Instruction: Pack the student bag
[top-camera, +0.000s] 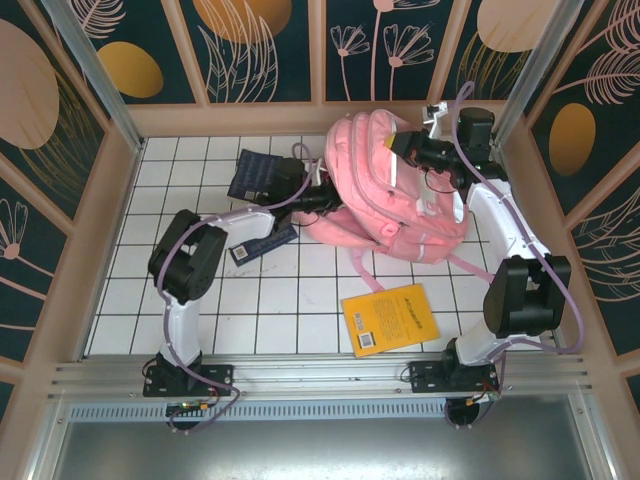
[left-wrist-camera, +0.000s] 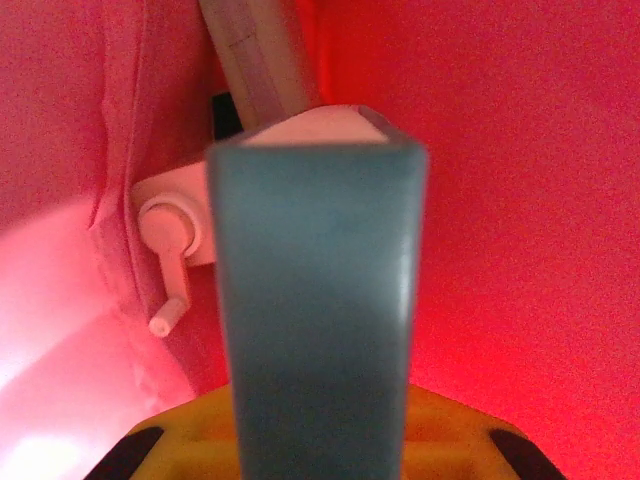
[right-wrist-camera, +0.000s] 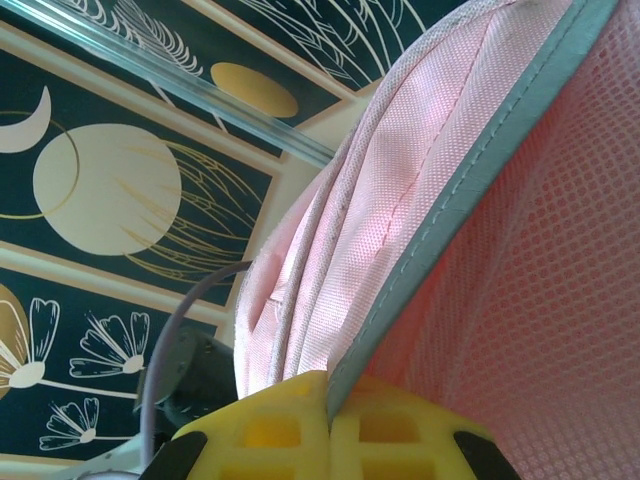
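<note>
Top external: the student bag (top-camera: 400, 200) lies at the far right of the tiled bench (top-camera: 300, 290), its long axis running from far-left to near-right. Its mouth faces the left arm (top-camera: 250, 215), whose wrist is buried inside, while the right arm (top-camera: 490, 210) reaches the top rim. A yellow book (top-camera: 390, 318) lies nearby on open tile. Left wrist: the left fingers (left-wrist-camera: 190, 445), within the pink lining, pinch a grey-blue slab (left-wrist-camera: 315, 300) pointing deeper in, and a pink crank-handled thing and a brownish bar lie right ahead. Right wrist: the right fingers (right-wrist-camera: 270, 430) are pressed together on the bag's grey-trimmed rim.
</note>
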